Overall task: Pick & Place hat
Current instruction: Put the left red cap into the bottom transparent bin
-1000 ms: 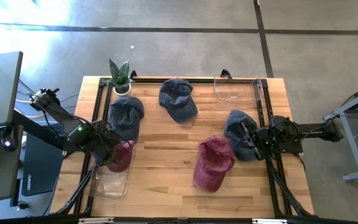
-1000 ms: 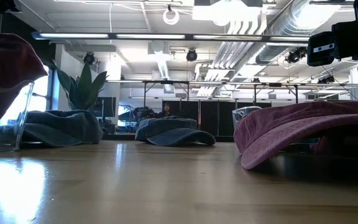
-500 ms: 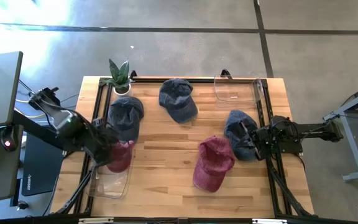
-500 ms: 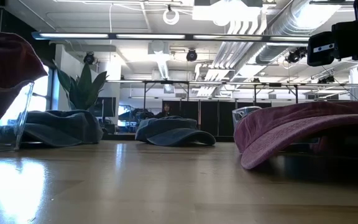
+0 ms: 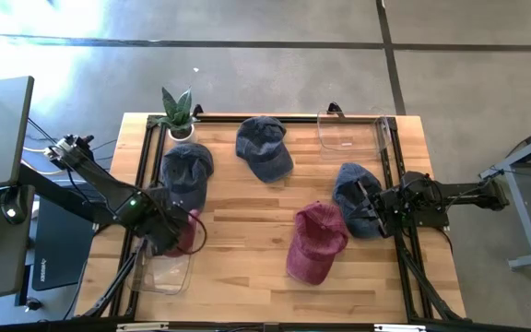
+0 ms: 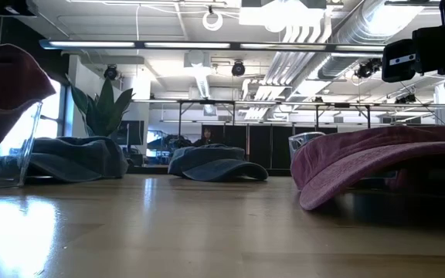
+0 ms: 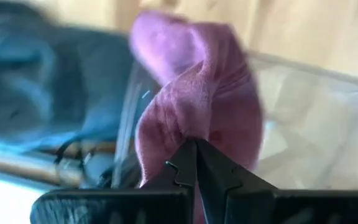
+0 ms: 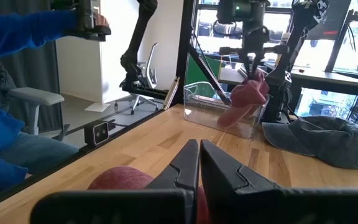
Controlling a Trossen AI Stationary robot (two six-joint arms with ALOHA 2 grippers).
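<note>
the left end effector (image 7: pixel 194 163) was closed, pinching the soft crumpled fabric of a maroon cap (image 7: pixel 197 106) over the clear plastic bin (image 5: pixel 164 270) at the wooden table's (image 5: pixel 247 249) left edge. the right end effector (image 8: pixel 199 163) was closed and empty, beside a denim cap (image 5: pixel 353 198).

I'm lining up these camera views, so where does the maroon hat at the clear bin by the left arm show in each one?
High view: maroon hat at lower left, over the clear bin.
Low view: top left corner, above the bin wall.
Left wrist view: centre, at the left gripper.
Right wrist view: far across the table.
Shared landmark: the clear bin.
</note>
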